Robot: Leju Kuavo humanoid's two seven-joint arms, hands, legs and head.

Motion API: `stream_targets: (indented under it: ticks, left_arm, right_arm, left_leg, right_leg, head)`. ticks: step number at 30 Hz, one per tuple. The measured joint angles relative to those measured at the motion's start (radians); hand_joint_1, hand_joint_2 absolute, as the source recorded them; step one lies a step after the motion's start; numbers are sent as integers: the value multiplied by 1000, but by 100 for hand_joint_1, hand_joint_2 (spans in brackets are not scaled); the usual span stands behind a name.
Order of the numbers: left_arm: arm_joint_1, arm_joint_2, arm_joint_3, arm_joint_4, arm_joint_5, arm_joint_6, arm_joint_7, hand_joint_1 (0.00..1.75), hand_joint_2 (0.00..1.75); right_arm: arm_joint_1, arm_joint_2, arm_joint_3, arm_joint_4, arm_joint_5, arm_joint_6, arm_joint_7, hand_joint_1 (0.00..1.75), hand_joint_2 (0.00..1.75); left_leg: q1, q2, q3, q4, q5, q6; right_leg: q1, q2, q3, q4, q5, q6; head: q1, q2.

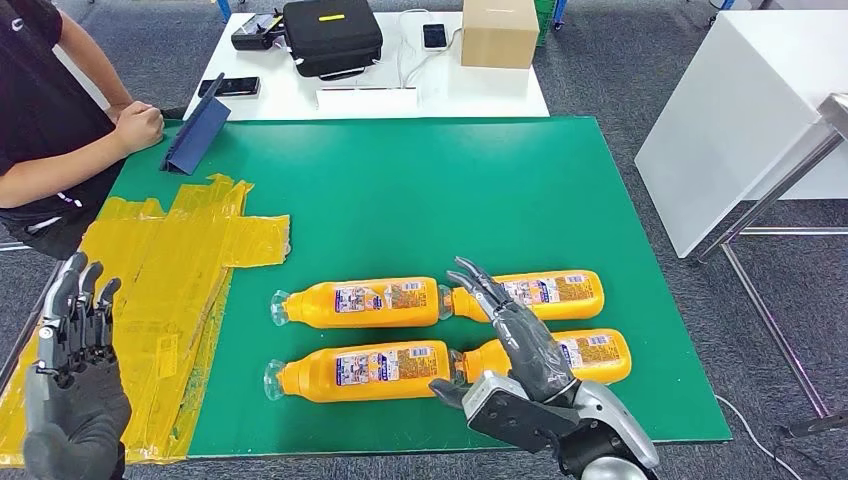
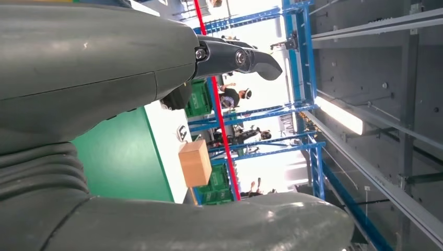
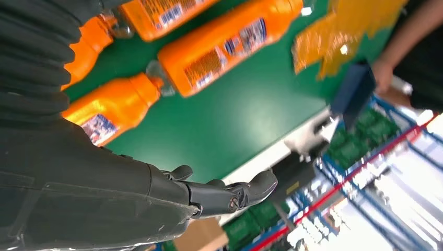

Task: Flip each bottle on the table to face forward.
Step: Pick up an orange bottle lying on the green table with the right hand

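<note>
Room: grey carpeted floor; a white table stands behind the worktop and a white cabinet to its right.
Worktop: green surface, with a patch of yellow tape covering its left part.
Bottles: four orange bottles lie on their sides in two rows of two on the near half of the green surface, caps pointing left, printed labels facing up.
Far left bottle: lies just right of the yellow tape's edge.
Far right bottle: its cap end sits just beside the base of the far left bottle; the right hand's fingers overlap its neck in the head view.
Near left bottle: lies parallel to the far left bottle, near the front edge.
Near right bottle: partly covered by the right hand.
Right hand: above the two right bottles, fingers spread apart and extended, holding nothing; not touching the bottles.
Left hand: raised at the worktop's left front corner, over the yellow tape, fingers upright and loosely apart, holding nothing.
Person: a person in a dark top sits at the far left corner, one fist on the worktop beside a blue folder standing tilted.
White table items: a black case, a cardboard box, and phones.
</note>
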Motion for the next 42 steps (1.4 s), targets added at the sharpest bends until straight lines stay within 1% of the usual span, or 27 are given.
stream_targets:
  ticks: [6,10,13,20,23,28,36,42]
  left_arm:
    - [-1,0,0,13,19,-13,2,0,0]
    - [-11,1,-1,23,31,-19,9,0,0]
    - [-20,1,-3,33,39,-25,15,0,0]
    - [-46,1,-16,55,54,-38,31,0,0]
    - [-57,1,-22,62,54,-41,36,0,0]
    - [-69,2,-26,69,60,-45,44,0,0]
    - [-96,2,-37,84,81,-44,59,0,0]
    - [-109,2,-38,93,93,-43,67,0,0]
  right_arm:
    - [-63,-42,83,65,-21,22,46,0,175]
    - [-140,-75,135,121,-37,63,85,0,175]
    - [-194,-85,171,166,-40,92,111,0,175]
    - [-307,-86,264,264,-39,132,160,0,175]
    - [-341,-84,298,300,-39,142,170,0,175]
    - [-378,-80,340,345,-47,151,177,0,175]
    - [-424,-44,423,426,-51,170,176,0,175]
    - [-452,-41,469,468,-31,197,179,0,175]
  left_leg:
    - [0,0,0,0,0,0]
    - [0,0,0,0,1,1]
    - [0,0,0,0,1,1]
    - [0,0,0,0,1,1]
    - [0,0,0,0,1,1]
    - [0,0,0,0,1,1]
    - [0,0,0,0,2,1]
    - [0,0,0,0,2,1]
  right_leg:
    - [0,0,0,0,0,0]
    - [0,0,0,0,0,0]
    - [0,0,0,0,0,0]
    - [0,0,0,0,1,0]
    - [0,0,0,0,1,0]
    - [0,0,0,0,1,0]
    - [0,0,0,0,1,0]
    - [0,0,0,0,1,0]
  head:
    - [0,0]
    - [0,0]
    - [0,0]
    - [0,0]
    - [0,0]
    - [0,0]
    - [0,0]
    - [0,0]
